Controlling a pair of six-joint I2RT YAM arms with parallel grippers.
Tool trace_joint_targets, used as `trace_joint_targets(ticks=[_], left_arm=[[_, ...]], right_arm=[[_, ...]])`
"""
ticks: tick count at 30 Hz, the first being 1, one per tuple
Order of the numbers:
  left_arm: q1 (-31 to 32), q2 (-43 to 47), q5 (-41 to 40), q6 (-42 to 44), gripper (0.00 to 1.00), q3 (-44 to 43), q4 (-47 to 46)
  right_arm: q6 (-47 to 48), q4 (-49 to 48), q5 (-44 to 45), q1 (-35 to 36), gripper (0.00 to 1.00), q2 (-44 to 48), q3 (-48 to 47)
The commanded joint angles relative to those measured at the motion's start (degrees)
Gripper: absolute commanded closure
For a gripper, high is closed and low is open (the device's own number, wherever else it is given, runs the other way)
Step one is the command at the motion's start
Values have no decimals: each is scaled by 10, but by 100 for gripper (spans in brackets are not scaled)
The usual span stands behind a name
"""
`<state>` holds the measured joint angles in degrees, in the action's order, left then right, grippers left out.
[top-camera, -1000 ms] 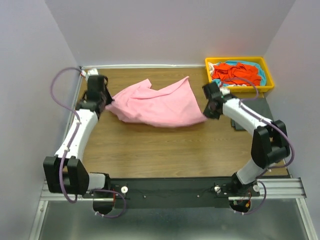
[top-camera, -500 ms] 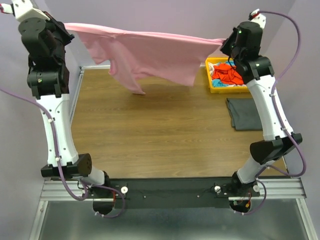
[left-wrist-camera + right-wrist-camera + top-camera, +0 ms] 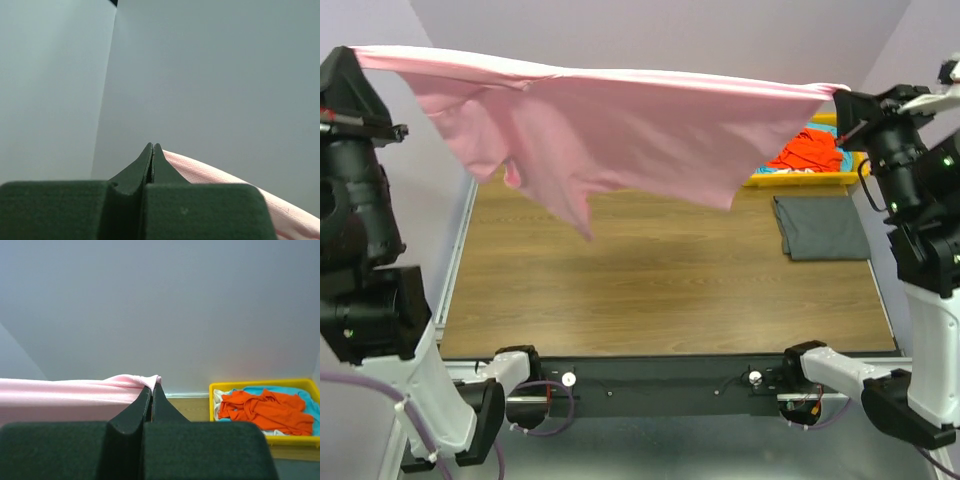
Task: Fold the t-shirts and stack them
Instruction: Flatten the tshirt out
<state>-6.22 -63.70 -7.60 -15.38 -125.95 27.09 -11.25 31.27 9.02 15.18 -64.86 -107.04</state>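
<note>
**Camera positions**

Top: high behind the arm bases (image 3: 535, 375), looking down on the tabletop (image 3: 650, 290). Wrists: tight behind the left tool (image 3: 151, 155), facing bare wall (image 3: 225, 75), and the right tool (image 3: 151, 392), facing the far wall (image 3: 150, 300). All three show the pink shirt (image 3: 620, 130); top and right wrist show the yellow tray (image 3: 260, 384).

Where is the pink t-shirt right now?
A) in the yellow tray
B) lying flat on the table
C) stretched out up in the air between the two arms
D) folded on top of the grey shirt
C: the pink t-shirt hangs stretched above the wooden table, its ends pinched in the shut jaws of the left arm and the right arm.
</note>
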Motion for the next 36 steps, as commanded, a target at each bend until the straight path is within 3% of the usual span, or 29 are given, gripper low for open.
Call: trace_joint_targets(ticks=[1, 7, 12, 15, 20, 27, 36], left_arm=[[16, -3, -88, 72, 100, -3, -26], [29, -18, -58, 98, 100, 63, -48], [30, -61, 53, 84, 100, 218, -94], [31, -105, 96, 69, 100, 318, -127], [37, -217, 134, 48, 100, 420, -163], [42, -400, 188, 22, 100, 415, -171], [45, -470, 196, -1, 100, 386, -154]], right_arm=[[63, 21, -5, -19, 99, 14, 46], [76, 23, -20, -20, 99, 22, 92], [86, 20, -9, -19, 99, -16, 168], [83, 10, 0, -19, 99, -74, 206], [63, -96, -4, -19, 99, -213, 306], [36, -153, -6, -27, 99, -430, 275], [46, -161, -15, -45, 99, -528, 221]])
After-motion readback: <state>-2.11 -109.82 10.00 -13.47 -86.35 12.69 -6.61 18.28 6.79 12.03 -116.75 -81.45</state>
